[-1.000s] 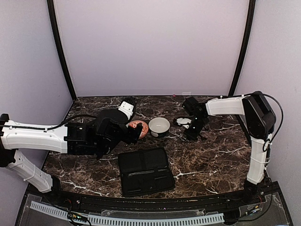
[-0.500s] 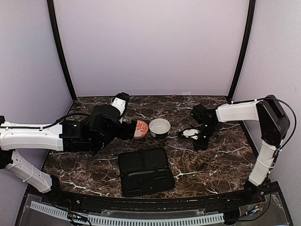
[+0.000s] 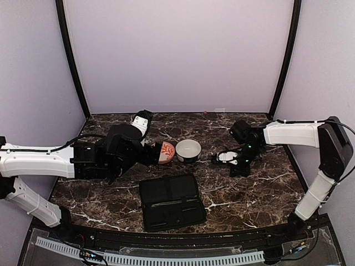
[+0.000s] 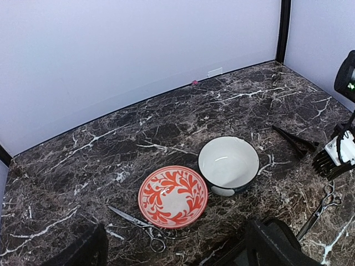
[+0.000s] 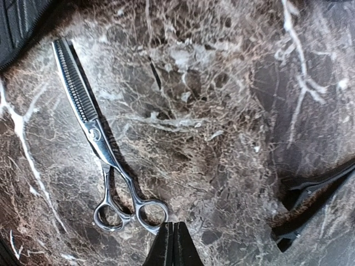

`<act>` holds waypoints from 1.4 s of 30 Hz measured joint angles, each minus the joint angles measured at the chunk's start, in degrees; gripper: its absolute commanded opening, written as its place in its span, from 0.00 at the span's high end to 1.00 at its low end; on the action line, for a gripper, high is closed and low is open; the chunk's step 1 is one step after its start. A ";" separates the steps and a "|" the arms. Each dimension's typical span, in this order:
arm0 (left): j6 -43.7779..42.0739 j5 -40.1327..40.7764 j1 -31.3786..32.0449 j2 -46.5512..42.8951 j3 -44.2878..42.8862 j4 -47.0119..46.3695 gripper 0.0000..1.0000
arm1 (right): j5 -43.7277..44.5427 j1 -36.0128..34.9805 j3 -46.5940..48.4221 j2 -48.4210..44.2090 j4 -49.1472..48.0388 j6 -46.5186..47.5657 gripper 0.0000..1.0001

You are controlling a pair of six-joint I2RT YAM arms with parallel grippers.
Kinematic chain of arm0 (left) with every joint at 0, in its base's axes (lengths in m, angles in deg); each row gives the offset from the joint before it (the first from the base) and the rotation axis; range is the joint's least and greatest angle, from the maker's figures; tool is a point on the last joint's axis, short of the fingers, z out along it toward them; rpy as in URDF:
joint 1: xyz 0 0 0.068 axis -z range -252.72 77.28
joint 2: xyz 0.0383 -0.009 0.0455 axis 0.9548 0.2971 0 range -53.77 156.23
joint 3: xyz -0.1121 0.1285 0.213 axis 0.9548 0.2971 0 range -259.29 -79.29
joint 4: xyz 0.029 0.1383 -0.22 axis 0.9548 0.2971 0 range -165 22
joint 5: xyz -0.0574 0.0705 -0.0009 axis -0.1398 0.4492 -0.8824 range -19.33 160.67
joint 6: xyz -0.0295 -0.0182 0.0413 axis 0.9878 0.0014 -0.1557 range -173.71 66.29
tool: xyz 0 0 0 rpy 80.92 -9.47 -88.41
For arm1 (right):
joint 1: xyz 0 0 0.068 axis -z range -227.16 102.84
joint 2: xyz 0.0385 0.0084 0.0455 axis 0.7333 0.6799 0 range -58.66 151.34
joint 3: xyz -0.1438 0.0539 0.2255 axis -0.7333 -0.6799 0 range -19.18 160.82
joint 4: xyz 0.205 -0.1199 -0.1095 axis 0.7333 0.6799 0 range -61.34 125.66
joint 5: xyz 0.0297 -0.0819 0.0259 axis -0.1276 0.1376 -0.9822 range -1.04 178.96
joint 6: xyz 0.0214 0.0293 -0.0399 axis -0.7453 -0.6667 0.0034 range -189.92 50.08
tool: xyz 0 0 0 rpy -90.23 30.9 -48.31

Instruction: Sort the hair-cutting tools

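Note:
In the left wrist view, silvery scissors (image 4: pixel 138 224) lie on the marble just front-left of the orange-patterned bowl (image 4: pixel 173 196). A second pair (image 4: pixel 320 209) lies far right, and slim dark clips (image 4: pixel 294 141) lie right of the white bowl (image 4: pixel 228 164). My left gripper (image 4: pixel 177 246) is open wide and empty, well above the table just left of the orange bowl (image 3: pixel 166 152). My right gripper (image 5: pixel 173 244) is shut and empty. Its tip is just beside the ring handles of silvery thinning scissors (image 5: pixel 102 149). It stands right of the white bowl (image 3: pixel 188 149) in the top view (image 3: pixel 239 168).
A flat black case (image 3: pixel 171 202) lies open at the table's front centre; its corner shows in the right wrist view (image 5: pixel 19 22). A dark clip (image 5: pixel 310 191) lies right of my right gripper. Purple walls close in the table at back and sides.
My right gripper has moved right and nearer, away from the white bowl. My left gripper has drawn back a little to the left from the orange bowl.

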 measured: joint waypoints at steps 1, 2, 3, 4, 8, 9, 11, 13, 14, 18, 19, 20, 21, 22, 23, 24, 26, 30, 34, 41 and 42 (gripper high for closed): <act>0.37 -0.26 -0.13 0.00 0.00 0.28 0.13 | -0.13 0.00 0.00 -0.76 0.02 0.02 1.00; 0.70 -0.50 -0.24 0.00 0.00 0.68 0.12 | -0.22 0.00 0.00 -1.33 0.09 0.02 1.00; 1.22 -1.16 -0.48 0.00 0.00 1.18 0.13 | -0.37 0.00 -0.02 -1.88 0.15 0.00 1.00; 2.08 -1.97 -0.74 0.04 0.00 1.92 0.12 | -0.46 0.00 -0.09 -2.32 0.22 0.00 0.96; 6.21 -5.66 -2.73 0.55 0.00 6.56 0.12 | -1.90 -0.13 -2.58 -5.14 0.44 -0.42 0.83; 7.41 -6.73 -3.34 0.76 0.00 7.89 0.12 | -2.27 -0.31 -3.72 -6.23 0.59 -0.50 0.82; 9.29 -8.22 -4.15 1.20 0.11 9.92 0.13 | -3.37 -0.83 -5.64 -8.02 0.90 -0.90 0.81; 10.73 -9.22 -4.74 1.49 0.37 11.37 0.13 | -4.26 -1.53 -7.43 -9.20 0.83 -1.31 0.82; 11.41 -9.68 -4.92 1.68 0.46 12.02 0.13 | -4.61 -1.95 -8.39 -9.53 0.66 -1.62 0.82; 13.14 -11.28 -4.98 2.49 0.48 13.38 0.13 | -4.90 -3.26 -11.34 -9.33 -0.63 -3.30 0.82; 13.33 -11.45 -4.98 2.71 0.48 13.55 0.13 | -4.87 -3.39 -11.58 -9.14 -0.83 -3.65 0.82; 13.73 -11.76 -4.98 2.91 0.48 13.84 0.13 | -4.85 -3.48 -11.78 -8.92 -1.29 -4.02 0.82; 14.10 -12.02 -4.98 3.13 0.48 14.03 0.14 | -4.76 -3.52 -11.91 -8.70 -1.88 -4.33 0.83; 14.40 -12.22 -4.98 3.32 0.48 14.19 0.14 | -4.63 -3.56 -12.02 -8.59 -2.36 -4.48 0.83; 14.80 -12.44 -5.01 3.58 0.48 14.40 0.14 | -4.48 -3.58 -12.15 -8.50 -2.89 -4.61 0.83; 15.06 -12.70 -5.07 3.78 0.48 14.53 0.14 | -4.20 -3.61 -12.28 -8.35 -3.52 -4.98 0.83; 15.54 -13.27 -5.20 4.15 0.48 15.10 0.14 | -3.76 -3.65 -12.39 -8.00 -4.52 -5.62 0.83; 15.82 -13.88 -5.25 4.35 0.48 15.63 0.14 | -2.49 -3.67 -12.52 -6.86 -6.45 -6.69 0.84; 15.85 -14.25 -5.25 4.37 0.42 15.93 0.15 | -1.44 -3.72 -12.66 -6.34 -7.65 -7.50 0.82; 16.06 -14.60 -5.25 4.37 0.42 16.81 0.15 | -0.15 -3.72 -13.31 -6.51 -8.96 -8.17 0.77; 16.09 -14.60 -5.25 4.37 0.42 16.94 0.15 | -0.02 -3.72 -13.40 -6.62 -9.03 -8.28 0.76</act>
